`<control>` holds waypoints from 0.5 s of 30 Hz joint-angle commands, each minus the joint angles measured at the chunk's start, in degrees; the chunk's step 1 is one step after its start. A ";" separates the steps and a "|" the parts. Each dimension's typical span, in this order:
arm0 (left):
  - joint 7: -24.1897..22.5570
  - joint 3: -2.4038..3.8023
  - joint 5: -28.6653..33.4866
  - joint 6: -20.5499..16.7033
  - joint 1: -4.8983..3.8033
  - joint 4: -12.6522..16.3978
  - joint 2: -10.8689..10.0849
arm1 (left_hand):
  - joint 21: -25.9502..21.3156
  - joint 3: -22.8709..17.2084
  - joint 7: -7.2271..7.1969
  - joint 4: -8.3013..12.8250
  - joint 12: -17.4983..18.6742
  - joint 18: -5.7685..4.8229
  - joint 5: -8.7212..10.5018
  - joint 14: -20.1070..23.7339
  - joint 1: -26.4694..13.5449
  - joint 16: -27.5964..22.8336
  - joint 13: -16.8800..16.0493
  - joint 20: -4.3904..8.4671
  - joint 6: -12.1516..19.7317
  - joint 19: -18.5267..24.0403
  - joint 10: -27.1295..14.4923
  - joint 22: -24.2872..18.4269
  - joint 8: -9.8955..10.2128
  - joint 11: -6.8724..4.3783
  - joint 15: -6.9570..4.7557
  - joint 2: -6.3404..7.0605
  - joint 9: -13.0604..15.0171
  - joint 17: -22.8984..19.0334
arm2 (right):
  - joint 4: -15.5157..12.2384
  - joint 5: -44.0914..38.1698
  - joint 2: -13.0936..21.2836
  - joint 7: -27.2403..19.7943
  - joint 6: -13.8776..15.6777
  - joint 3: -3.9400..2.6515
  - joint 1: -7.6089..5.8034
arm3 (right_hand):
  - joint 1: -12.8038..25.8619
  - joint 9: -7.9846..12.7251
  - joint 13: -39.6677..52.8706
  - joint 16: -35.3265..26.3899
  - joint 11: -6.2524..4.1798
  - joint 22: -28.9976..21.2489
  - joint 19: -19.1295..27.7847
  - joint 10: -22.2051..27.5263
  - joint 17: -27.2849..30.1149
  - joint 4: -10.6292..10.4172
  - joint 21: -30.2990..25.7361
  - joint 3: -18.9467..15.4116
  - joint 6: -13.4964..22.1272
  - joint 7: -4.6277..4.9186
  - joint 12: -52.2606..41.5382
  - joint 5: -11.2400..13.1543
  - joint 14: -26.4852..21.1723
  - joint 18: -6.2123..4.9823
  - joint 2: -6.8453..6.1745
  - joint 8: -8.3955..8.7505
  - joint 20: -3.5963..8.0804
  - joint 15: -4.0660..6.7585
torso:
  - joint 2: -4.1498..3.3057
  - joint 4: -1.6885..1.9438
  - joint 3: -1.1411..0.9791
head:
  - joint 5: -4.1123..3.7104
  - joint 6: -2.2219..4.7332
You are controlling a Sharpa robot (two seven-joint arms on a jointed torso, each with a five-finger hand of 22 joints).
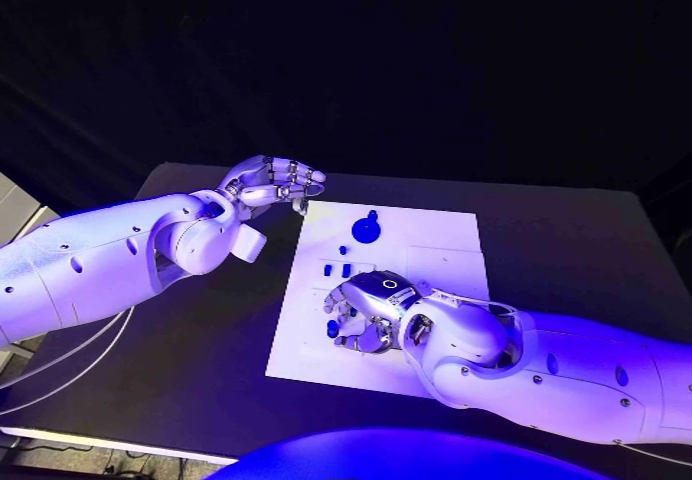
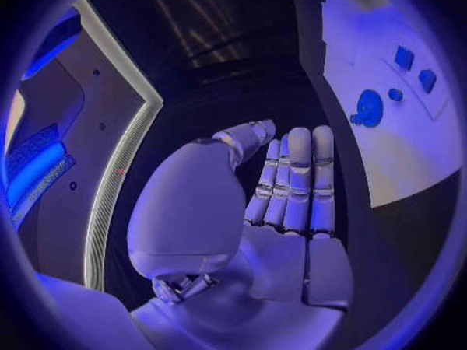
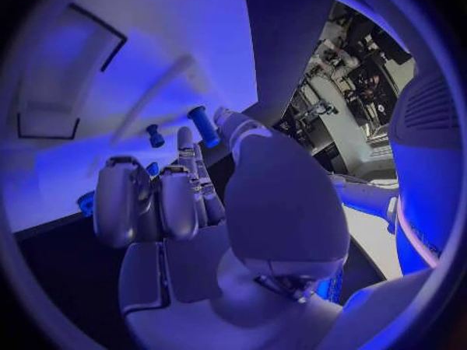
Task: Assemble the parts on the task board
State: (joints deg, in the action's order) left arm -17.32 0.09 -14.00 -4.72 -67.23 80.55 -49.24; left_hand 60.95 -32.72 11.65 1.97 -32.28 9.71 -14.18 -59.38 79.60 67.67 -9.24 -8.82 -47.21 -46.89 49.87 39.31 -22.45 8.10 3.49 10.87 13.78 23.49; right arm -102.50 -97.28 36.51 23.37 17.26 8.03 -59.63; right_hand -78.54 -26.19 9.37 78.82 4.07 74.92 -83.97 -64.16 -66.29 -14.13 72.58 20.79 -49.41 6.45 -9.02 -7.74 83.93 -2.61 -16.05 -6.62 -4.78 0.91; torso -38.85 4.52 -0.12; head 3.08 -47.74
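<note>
1. The right hand (image 1: 368, 312) lies nearest, low over the near left part of the task board (image 1: 433, 250), fingers curled among small blue parts (image 1: 336, 270); whether it holds one I cannot tell.
2. A blue peg (image 3: 203, 126) stands just beyond its fingertips.
3. A round blue part (image 1: 366, 229) sits at the board's far end.
4. The left hand (image 1: 274, 183) hovers off the far left corner, fingers together and holding nothing.
5. The parts look light, stiff and smooth, likely slippery; a pinch across the sides seems best.
</note>
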 commanded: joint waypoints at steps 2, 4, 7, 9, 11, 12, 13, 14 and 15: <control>-0.21 0.04 0.37 0.91 -0.03 0.18 -0.02 | -0.26 -0.03 0.05 0.21 -0.13 0.89 -0.39 0.43 -0.08 -0.27 0.05 -0.12 0.41 0.35 -0.40 -0.07 -0.15 -0.16 -0.02 -0.68 0.07 -0.10 | -1.85 -0.51 1.77 -1.49 6.63 -0.18 0.04 | -2.46 0.68 1.43 -0.42 0.24 4.35 0.26 3.37 0.93 -2.29 -1.71 -7.03 1.41 -0.74 -3.43 1.27 0.38 -1.27 1.11 1.06 -0.57 -0.58 | 0.06 0.01 0.03 | -0.38 0.23; -0.21 0.04 0.37 0.91 -0.03 0.17 -0.07 | -0.26 -0.03 0.05 0.21 -0.13 0.89 -0.39 0.43 -0.08 -0.27 0.05 -0.12 0.41 0.35 -0.40 -0.07 -0.15 -0.16 -0.02 -0.68 0.07 -0.10 | -3.07 0.15 3.26 -2.41 8.34 -0.42 -0.11 | -2.78 1.20 2.16 -0.95 0.51 3.63 0.77 5.93 2.24 -2.55 -3.27 -11.55 2.42 -1.54 -5.64 2.45 -0.38 -1.51 1.96 1.74 -0.86 -0.84 | 0.09 -0.02 0.06 | -0.77 0.35; -0.20 0.03 0.37 0.90 -0.03 0.14 -0.16 | -0.26 -0.03 0.05 0.21 -0.13 0.89 -0.39 0.43 -0.08 -0.27 0.05 -0.12 0.41 0.35 -0.40 -0.07 -0.15 -0.16 -0.02 -0.68 0.07 -0.10 | -4.81 2.78 5.97 -3.93 10.16 -0.87 -0.76 | -2.96 1.76 2.89 -1.50 0.62 2.95 1.24 7.80 3.54 -2.65 -4.79 -16.33 3.36 -2.10 -8.30 1.54 -1.21 -1.78 2.55 2.29 -1.03 -1.02 | 0.13 -0.07 0.10 | -1.43 0.72; -0.19 0.03 0.37 0.92 -0.02 0.14 -0.22 | -0.25 -0.01 0.00 0.23 -0.16 0.89 -0.38 0.45 -0.11 -0.26 0.07 -0.13 0.44 0.36 -0.47 -0.08 -0.22 -0.17 -0.02 -0.66 0.07 -0.10 | -5.79 6.81 8.34 -5.25 11.17 -1.12 -1.70 | -2.73 1.92 3.28 -1.42 0.43 3.01 1.18 7.74 3.54 -2.72 -4.79 -17.87 3.44 -1.83 -9.69 2.01 -1.22 -1.78 2.71 2.31 -0.96 -0.90 | 0.14 -0.10 0.09 | -2.00 0.97; -0.17 0.02 0.37 0.97 -0.02 0.13 -0.27 | -0.25 -0.01 0.00 0.23 -0.16 0.89 -0.38 0.45 -0.12 -0.26 0.07 -0.13 0.44 0.36 -0.48 -0.08 -0.22 -0.17 -0.02 -0.65 0.07 -0.10 | -6.49 12.03 11.07 -6.29 11.08 -1.33 -2.82 | -3.09 2.00 3.89 -1.13 -0.04 3.39 0.87 7.13 3.22 -2.71 -4.26 -18.68 2.76 0.10 -11.86 1.74 -0.98 -1.67 3.13 1.94 -0.67 -0.52 | 0.15 -0.12 0.09 | -2.53 1.18; -0.17 0.02 0.37 0.98 -0.02 0.12 -0.28 | -0.25 -0.01 0.00 0.23 -0.16 0.89 -0.38 0.45 -0.12 -0.26 0.07 -0.13 0.44 0.36 -0.48 -0.08 -0.22 -0.17 -0.02 -0.65 0.07 -0.10 | -6.63 13.83 11.94 -6.55 11.00 -1.37 -3.19 | -3.04 1.92 4.12 -1.01 -0.20 3.55 0.74 6.85 3.04 -2.73 -4.03 -18.77 1.97 0.79 -12.68 1.80 -0.86 -1.62 3.36 1.48 -0.56 -0.38 | 0.20 -0.19 0.12 | -2.68 1.21; -0.17 0.00 0.37 0.98 -0.02 0.14 -0.32 | -0.25 -0.01 0.00 0.23 -0.16 0.89 -0.38 0.45 -0.12 -0.26 0.07 -0.13 0.44 0.36 -0.48 -0.08 -0.22 -0.17 -0.02 -0.65 0.07 -0.10 | -6.82 17.61 13.69 -7.00 10.86 -1.45 -3.97 | -2.69 1.63 4.65 -0.79 -0.37 3.96 0.46 5.21 2.68 -2.68 -3.35 -18.77 0.10 1.60 -14.24 2.58 -0.62 -1.49 3.87 0.33 -0.39 -0.21 | 0.27 -0.26 0.16 | -2.95 1.27; -0.19 -0.01 0.37 0.97 -0.02 0.16 -0.36 | -0.26 0.01 -0.01 0.23 -0.15 0.88 -0.37 0.46 -0.15 -0.26 0.09 -0.13 0.47 0.37 -0.54 -0.08 -0.23 -0.16 -0.01 -0.61 0.06 -0.10 | -6.94 20.71 15.15 -7.32 10.61 -1.49 -4.55 | -2.22 1.50 5.10 -0.58 0.19 4.29 0.22 3.76 2.35 -2.67 -2.82 -18.86 -1.16 2.06 -15.46 2.82 -0.38 -1.35 4.18 -0.52 -0.45 -0.58 | 0.31 -0.32 0.19 | -3.36 1.39; -0.21 -0.03 0.38 0.96 -0.02 0.19 -0.38 | -0.26 0.01 -0.01 0.23 -0.15 0.88 -0.37 0.46 -0.15 -0.26 0.09 -0.13 0.47 0.37 -0.54 -0.08 -0.23 -0.16 -0.01 -0.61 0.06 -0.10 | -7.03 22.46 16.07 -7.50 10.45 -1.52 -4.85 | -1.89 1.42 5.40 -0.30 0.51 4.60 0.00 3.01 1.85 -2.70 -2.27 -18.90 -1.82 2.51 -16.11 2.68 -0.14 -1.21 4.36 -0.97 -0.60 -0.77 | 0.35 -0.40 0.21 | -3.73 1.40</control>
State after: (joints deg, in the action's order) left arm -17.23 0.04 -13.99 -4.64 -67.23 80.54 -49.66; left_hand 60.95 -32.72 11.65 1.97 -32.28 9.71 -14.18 -59.38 79.60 67.67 -9.25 -8.81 -47.21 -46.89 49.66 39.31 -22.45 7.88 3.49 10.87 13.77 23.45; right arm -109.20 -86.31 51.93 19.18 26.27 6.48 -64.29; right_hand -80.38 -24.73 14.72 78.44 4.46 74.91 -83.66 -60.95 -64.37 -16.84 70.24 2.21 -50.99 8.70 -24.92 -5.20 83.49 -3.53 -12.08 -7.45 -5.37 0.19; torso -38.65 4.32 0.01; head 0.24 -46.53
